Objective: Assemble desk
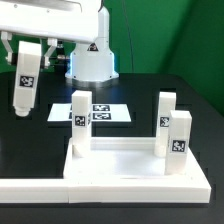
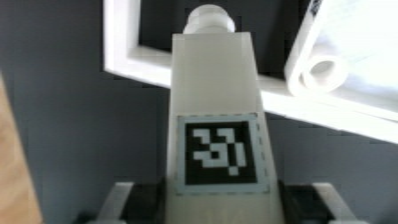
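Note:
In the exterior view my gripper (image 1: 26,66) hangs over the black table at the left, shut on a white tagged desk leg (image 1: 23,92) that points down, clear of the table. In the wrist view that leg (image 2: 217,100) runs straight out between my fingers (image 2: 125,200), with its tag facing the camera and its rounded peg at the far end. The white rimmed desk top (image 1: 125,160) lies in the middle foreground. Three legs stand upright on it: one at the left (image 1: 80,120) and two at the right (image 1: 165,112) (image 1: 179,140).
The marker board (image 1: 108,112) lies flat behind the desk top, in front of the arm's white base (image 1: 92,62). A thick white bar (image 1: 100,190) runs along the front. Beyond the held leg, the wrist view shows blurred white edges (image 2: 134,50) and a round opening (image 2: 320,72).

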`<control>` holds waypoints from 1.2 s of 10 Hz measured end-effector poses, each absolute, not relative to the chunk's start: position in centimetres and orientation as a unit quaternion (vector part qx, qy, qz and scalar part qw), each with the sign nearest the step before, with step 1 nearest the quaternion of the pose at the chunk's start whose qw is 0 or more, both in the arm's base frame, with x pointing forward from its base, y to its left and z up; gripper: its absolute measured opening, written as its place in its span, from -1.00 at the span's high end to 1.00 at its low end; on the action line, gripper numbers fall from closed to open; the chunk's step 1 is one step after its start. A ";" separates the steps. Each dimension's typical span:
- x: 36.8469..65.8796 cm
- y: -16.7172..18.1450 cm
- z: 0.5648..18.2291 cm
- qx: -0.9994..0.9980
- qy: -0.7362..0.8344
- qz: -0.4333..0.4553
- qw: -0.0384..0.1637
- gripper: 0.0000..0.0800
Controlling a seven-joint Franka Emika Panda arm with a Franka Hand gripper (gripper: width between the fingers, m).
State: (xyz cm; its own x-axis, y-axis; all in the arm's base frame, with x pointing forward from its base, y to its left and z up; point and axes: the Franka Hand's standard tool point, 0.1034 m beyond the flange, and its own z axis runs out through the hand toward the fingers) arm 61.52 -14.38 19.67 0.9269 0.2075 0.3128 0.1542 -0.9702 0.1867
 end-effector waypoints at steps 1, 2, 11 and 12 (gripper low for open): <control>61.3 -15.0 19.5 0.975 0.094 0.182 0.091 0.27; 61.3 -15.9 19.8 0.966 0.108 0.208 0.113 0.27; 68.4 -4.6 22.8 0.966 0.008 0.257 0.029 0.27; 68.2 -4.6 22.0 0.968 0.009 0.251 0.030 0.27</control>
State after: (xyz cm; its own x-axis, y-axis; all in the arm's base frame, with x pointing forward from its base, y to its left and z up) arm 68.20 -4.59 22.01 0.8742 0.0322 0.4845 0.0025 -0.9981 0.0619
